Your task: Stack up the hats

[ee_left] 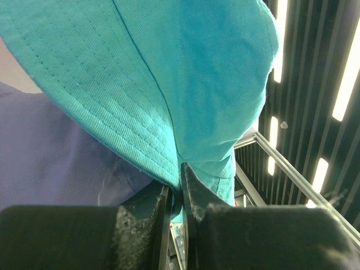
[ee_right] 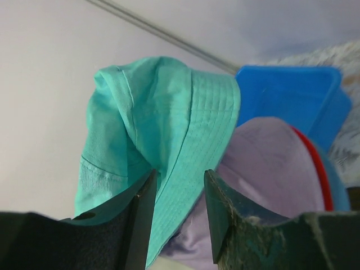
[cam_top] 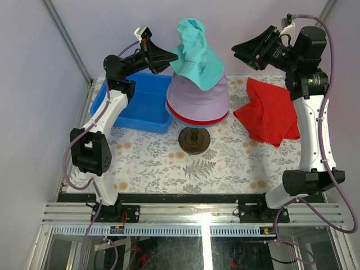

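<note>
L fingers (ee_left: 206, 215) pinch teal hat (cam_top: 197, 53), R fingers (ee_right: 226, 220) spread; red hat (cam_top: 191, 120) mostly covered.

A blue plastic tub (cam_top: 138, 107) sits at the far left of the table (cam_top: 169, 166), whose cover bears a grey leaf-and-flower print. A rumpled red cloth (cam_top: 270, 115) lies at the far right. A dark round disc (cam_top: 194, 140) stands near the middle.

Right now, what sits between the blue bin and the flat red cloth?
The hat stack: lilac hat over red hat, with the teal hat pinched above by the left gripper. Top view shows it.
</note>
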Controlling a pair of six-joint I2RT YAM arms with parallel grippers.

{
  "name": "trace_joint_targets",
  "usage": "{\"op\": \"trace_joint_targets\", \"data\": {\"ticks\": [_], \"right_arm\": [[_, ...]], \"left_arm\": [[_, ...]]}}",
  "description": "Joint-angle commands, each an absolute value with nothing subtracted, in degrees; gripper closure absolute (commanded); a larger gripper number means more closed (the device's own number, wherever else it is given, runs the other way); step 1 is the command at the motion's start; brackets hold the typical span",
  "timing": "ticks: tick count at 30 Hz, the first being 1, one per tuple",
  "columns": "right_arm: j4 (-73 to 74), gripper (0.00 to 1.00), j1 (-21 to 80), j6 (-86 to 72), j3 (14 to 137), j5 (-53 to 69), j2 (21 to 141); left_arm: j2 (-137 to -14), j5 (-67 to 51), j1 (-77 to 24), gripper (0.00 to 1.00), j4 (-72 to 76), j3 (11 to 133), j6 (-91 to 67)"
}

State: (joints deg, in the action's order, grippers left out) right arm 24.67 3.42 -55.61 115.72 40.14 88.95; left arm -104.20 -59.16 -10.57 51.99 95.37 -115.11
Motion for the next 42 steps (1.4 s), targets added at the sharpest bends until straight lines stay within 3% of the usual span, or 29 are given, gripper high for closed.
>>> {"op": "trace_joint_targets", "data": {"ticks": [1,14,35,37,42], "right_arm": [[20.1,0.53,3.5,-67.0,111.5,49.0,86.2],[14.8,0.49,3.7,-70.6,101.8,50.4,85.1],[9.4,0.5,7.7,-75.4,103.9,50.3,87.0],[9.1,0.58,7.8,-75.7,103.9,50.0,87.0],[8.5,0.97,7.8,-76.1,103.6,49.8,86.9]], "left_arm": [[-105.5,-59.8,-11.0,0.92,59.3,97.6,-117.9],[-105.6,-59.5,-11.0,0.92,59.8,98.3,-118.5],[-105.7,-58.8,-11.8,0.92,60.5,96.8,-118.4],[-105.6,-58.8,-11.8,0.92,60.8,96.5,-118.4],[-105.5,-59.0,-11.9,0.92,61.4,95.6,-118.5]]}}
